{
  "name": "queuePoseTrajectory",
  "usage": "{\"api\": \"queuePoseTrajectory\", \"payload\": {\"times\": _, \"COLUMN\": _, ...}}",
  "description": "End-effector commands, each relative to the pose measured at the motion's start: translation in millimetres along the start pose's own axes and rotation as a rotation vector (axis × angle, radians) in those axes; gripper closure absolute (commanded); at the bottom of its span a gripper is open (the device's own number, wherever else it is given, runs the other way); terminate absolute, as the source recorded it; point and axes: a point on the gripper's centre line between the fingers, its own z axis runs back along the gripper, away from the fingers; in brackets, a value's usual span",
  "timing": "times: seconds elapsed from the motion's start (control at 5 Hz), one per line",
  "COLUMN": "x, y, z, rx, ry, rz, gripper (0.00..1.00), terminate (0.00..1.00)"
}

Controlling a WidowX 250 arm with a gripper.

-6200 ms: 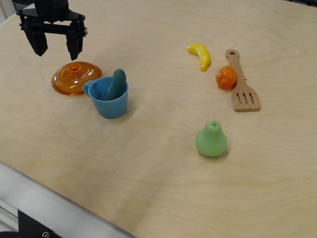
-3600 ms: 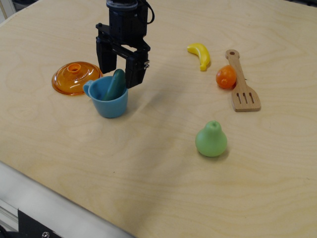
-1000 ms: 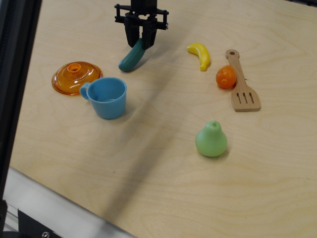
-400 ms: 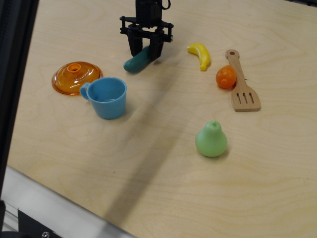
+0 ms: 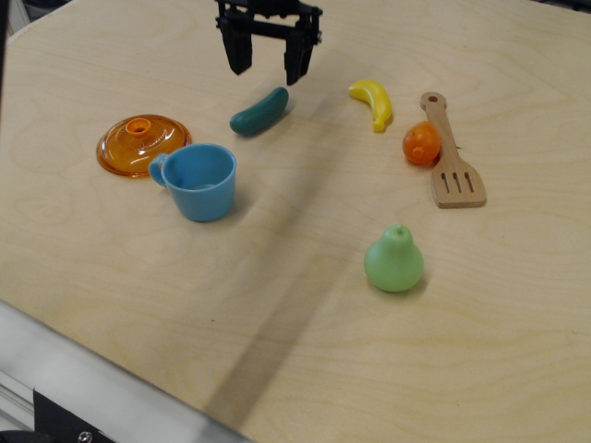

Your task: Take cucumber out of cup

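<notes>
The dark teal-green cucumber (image 5: 259, 111) lies flat on the wooden table, behind and to the right of the light blue cup (image 5: 200, 181). The cup stands upright and empty, its small handle at the left. My black gripper (image 5: 269, 66) hangs open and empty above the cucumber, its two fingers spread apart and clear of it.
An orange translucent lid (image 5: 141, 143) lies left of the cup. A yellow banana (image 5: 373, 101), an orange fruit (image 5: 422, 143) and a wooden spatula (image 5: 450, 157) lie at the back right. A light green pear (image 5: 394, 259) stands at the front right. The table's front edge (image 5: 111, 388) runs diagonally at the lower left.
My gripper lifted the cucumber out of the cup, carried it back and right, laid it on the table, opened and rose above it.
</notes>
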Motion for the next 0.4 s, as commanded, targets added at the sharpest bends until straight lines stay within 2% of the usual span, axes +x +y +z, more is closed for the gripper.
{"api": "queuePoseTrajectory", "payload": {"times": 0.0, "x": -16.7, "y": 10.7, "z": 56.7, "rx": 0.01, "ry": -0.135, "rz": -0.003, "gripper": 0.0, "terminate": 0.0}}
{"api": "queuePoseTrajectory", "payload": {"times": 0.2, "x": -16.7, "y": 10.7, "z": 56.7, "rx": 0.01, "ry": -0.135, "rz": -0.003, "gripper": 0.0, "terminate": 1.0}}
